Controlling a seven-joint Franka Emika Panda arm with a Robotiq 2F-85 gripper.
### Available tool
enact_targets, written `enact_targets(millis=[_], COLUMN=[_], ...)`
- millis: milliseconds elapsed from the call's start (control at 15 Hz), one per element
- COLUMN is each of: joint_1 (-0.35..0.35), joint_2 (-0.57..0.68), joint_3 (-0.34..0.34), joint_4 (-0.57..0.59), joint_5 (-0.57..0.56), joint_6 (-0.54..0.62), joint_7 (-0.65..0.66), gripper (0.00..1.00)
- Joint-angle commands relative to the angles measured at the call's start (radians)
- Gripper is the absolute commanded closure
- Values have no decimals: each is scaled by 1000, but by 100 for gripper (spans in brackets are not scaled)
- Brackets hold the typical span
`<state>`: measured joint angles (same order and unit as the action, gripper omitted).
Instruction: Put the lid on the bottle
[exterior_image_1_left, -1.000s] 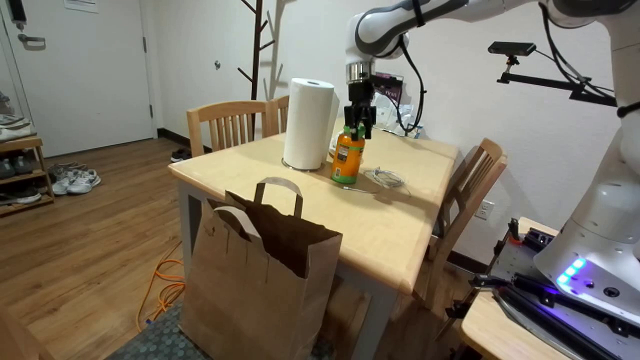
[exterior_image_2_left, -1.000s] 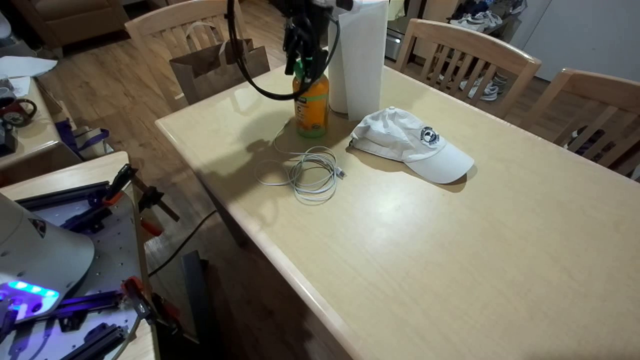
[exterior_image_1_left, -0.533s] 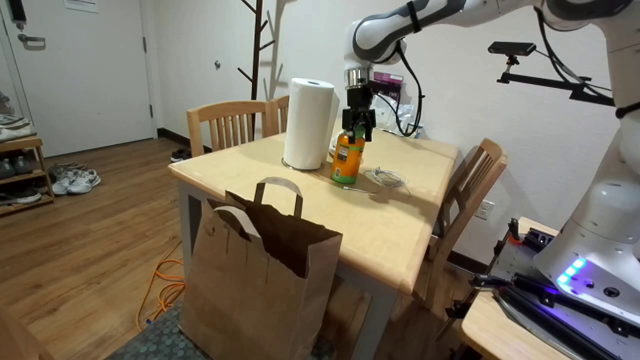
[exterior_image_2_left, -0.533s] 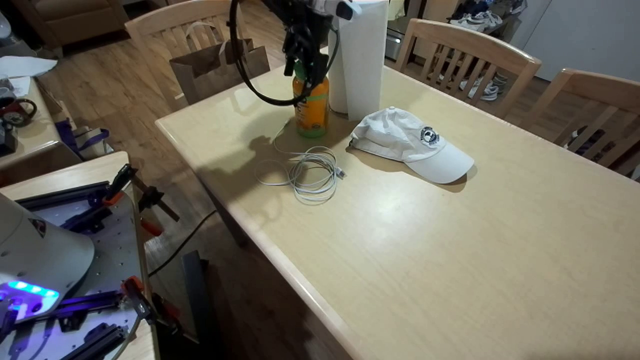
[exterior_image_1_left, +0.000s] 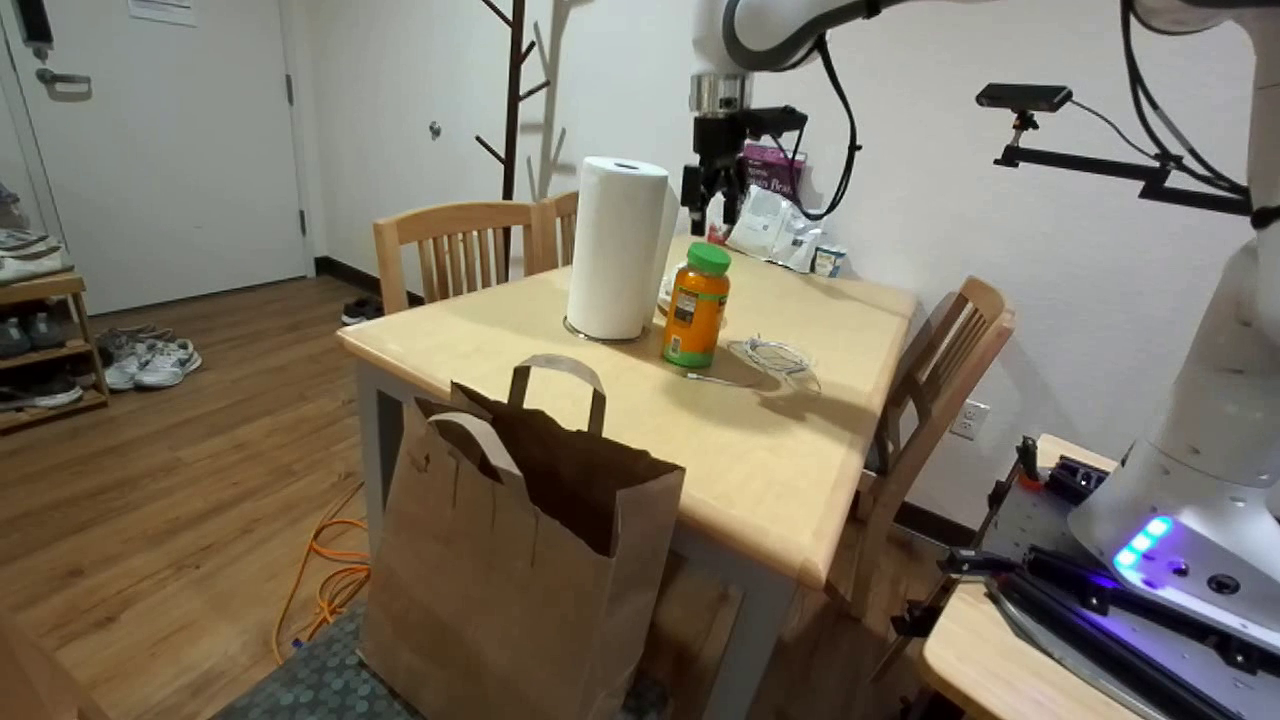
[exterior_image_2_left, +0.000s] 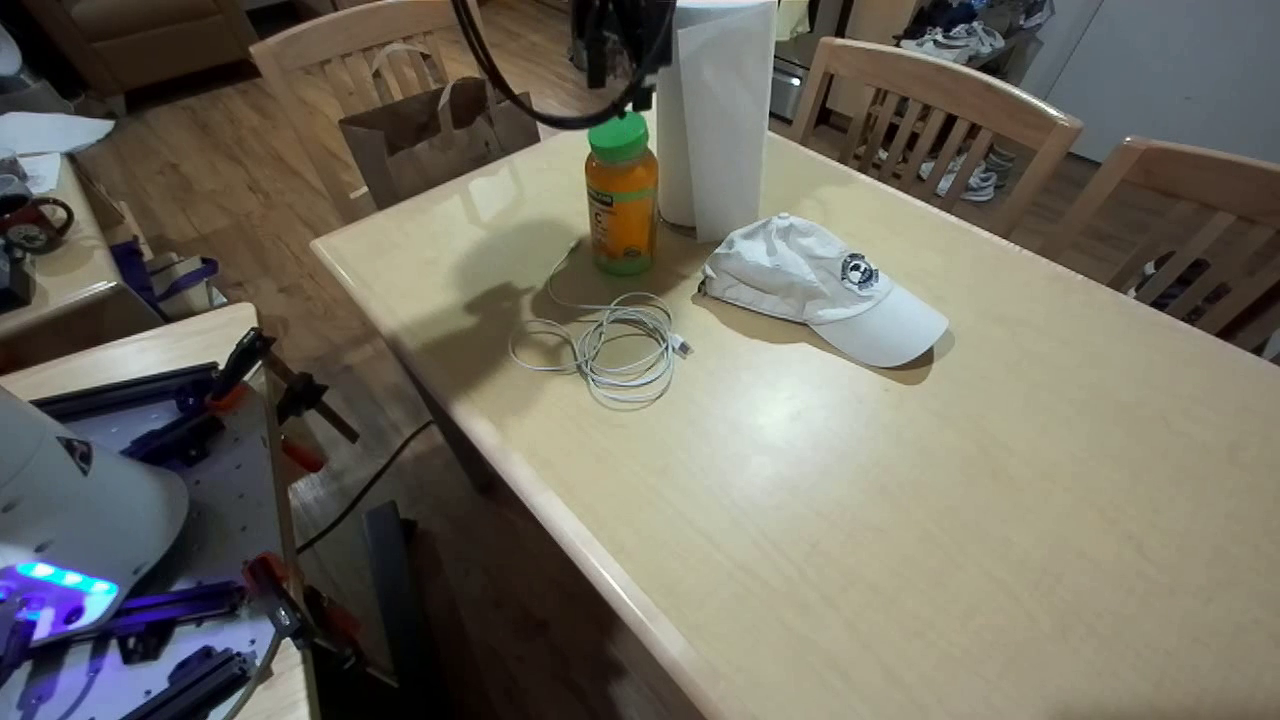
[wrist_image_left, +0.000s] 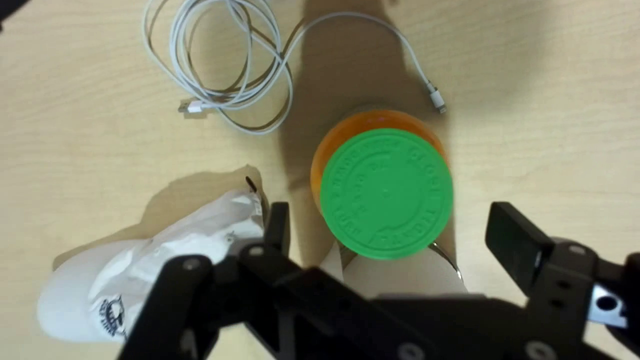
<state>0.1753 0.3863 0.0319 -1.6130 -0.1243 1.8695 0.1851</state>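
In the wrist view, the round green plastic lid hides most of the orange plastic bottle under it, and the black two-fingered pincer covers parts of the white cloth cap and the white cylindrical paper roll. In an exterior view, the pincer is cut by the upper edge and partly hidden behind a thin black cable.

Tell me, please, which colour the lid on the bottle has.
The lid is bright green; it shows best in the wrist view.

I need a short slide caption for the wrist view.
Open gripper above the bottle with its lid on, a hat and coiled cable nearby.
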Motion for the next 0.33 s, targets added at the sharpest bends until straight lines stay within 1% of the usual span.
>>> enact_targets(millis=[0,67,267], joint_1=[25,11,21], joint_2=[-76,-36,-59], joint_3=[21,18,28], joint_4=[-25,3,3], joint_5=[-35,-21,-21], joint_6=[-22,-16,-24], joint_7=[30,16,17], gripper=[0,0,0])
